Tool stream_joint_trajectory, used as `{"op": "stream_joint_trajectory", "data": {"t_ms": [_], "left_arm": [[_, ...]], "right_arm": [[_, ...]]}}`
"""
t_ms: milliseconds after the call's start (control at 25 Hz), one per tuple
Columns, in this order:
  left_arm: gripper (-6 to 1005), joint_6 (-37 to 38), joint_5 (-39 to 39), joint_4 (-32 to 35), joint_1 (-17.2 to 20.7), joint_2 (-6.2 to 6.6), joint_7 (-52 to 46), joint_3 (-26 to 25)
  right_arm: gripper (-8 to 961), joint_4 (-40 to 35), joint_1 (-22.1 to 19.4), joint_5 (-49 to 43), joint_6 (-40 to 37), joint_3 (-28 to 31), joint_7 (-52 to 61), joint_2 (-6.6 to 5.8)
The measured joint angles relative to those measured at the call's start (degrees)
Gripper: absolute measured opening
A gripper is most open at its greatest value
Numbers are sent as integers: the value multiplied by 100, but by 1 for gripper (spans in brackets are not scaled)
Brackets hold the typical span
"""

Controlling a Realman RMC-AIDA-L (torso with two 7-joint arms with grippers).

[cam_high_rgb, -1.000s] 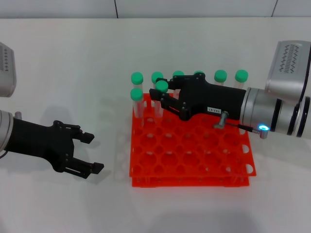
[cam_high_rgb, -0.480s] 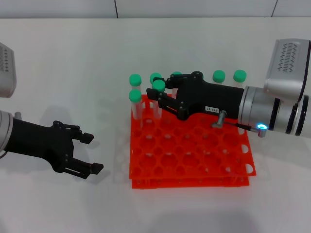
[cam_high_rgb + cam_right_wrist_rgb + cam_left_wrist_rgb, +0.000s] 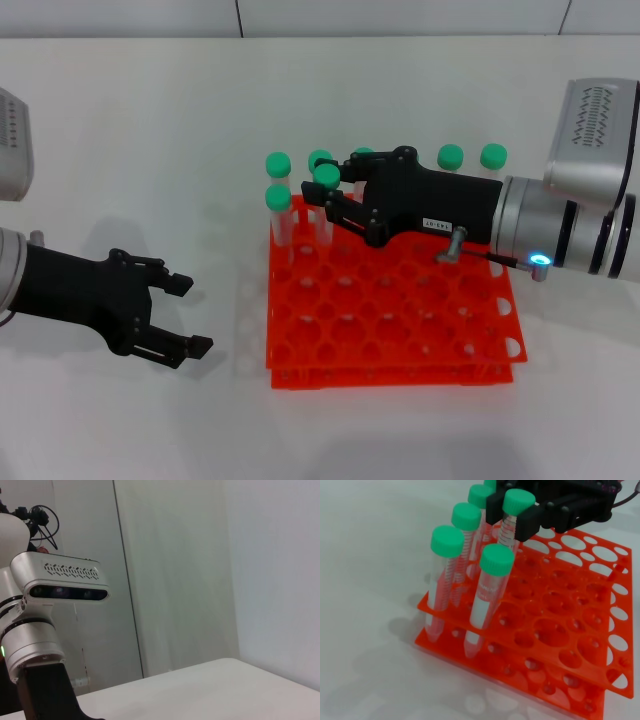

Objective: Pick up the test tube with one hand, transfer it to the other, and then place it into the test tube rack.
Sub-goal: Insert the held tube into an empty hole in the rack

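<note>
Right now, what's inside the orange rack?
The rack holds green-capped tubes along its far and left edges; the right claw grips one tube there. The claw's body hides some far-row holes.

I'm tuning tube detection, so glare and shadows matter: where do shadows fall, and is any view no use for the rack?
Head view: even overhead light, soft shadows under the left gripper and left of the test tube rack. Left wrist view: faint tube shadows on the table; the right gripper holds the test tube. Right wrist view: walls, table and the left arm, no rack.

White table, grey wall
</note>
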Motion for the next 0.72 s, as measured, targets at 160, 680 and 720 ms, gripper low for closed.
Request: {"op": "stream_joint_trajectory", "data": {"t_ms": [160,680,720], "left_arm": [[874,0,0,0,-4,0,0,0],[875,-8,8,0,-17,6,8,0],[875,-9,8,0,-19,7,8,0]], "right_arm": [[274,10,10,-7,1,0,0,-1],[304,25,17,-13,-7,0,0,-2],[306,25,17,-14,-7,0,0,-1]]}}
